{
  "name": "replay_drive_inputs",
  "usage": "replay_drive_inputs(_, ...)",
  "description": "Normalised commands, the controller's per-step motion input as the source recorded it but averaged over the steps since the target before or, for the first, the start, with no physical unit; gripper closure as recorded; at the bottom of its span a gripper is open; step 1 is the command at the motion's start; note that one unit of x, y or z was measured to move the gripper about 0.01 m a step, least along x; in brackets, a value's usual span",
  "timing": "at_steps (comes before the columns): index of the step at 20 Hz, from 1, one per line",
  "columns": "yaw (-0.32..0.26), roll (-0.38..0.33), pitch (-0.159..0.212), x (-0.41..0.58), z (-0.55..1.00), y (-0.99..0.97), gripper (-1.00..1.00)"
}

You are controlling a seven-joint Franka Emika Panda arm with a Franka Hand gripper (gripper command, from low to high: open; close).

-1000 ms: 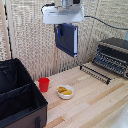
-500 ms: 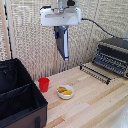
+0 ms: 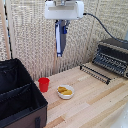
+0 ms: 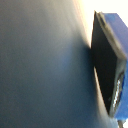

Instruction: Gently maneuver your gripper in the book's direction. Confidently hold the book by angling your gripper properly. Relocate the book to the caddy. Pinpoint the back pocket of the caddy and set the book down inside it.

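High at the top centre of the frame, my pincer (image 3: 62, 25) is clamped on the book (image 3: 60, 39), which hangs edge-on well above the table (image 3: 95, 100). Pickup looks done; carrying it to the caddy (image 3: 20, 97) at lower left and lowering it into the back pocket (image 3: 14, 77) remains.

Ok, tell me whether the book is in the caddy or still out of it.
Out. The book hangs edge-on from the gripper, high above the table and toward the exterior view's right of the caddy, whose pockets hold no book.
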Motion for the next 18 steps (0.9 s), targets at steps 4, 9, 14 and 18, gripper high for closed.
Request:
replay_drive_inputs(4,-0.163,0.027,0.021,0.276,0.24,0.56,1.00)
replay_drive_inputs(9,-0.097,0.041,0.045,0.443,0.20,0.68,1.00)
replay_drive_inputs(14,-0.114,0.006,0.007,0.415,0.41,0.65,1.00)
replay_drive_inputs(18,-0.182,-0.029,-0.018,0.246,0.77,0.51,1.00)
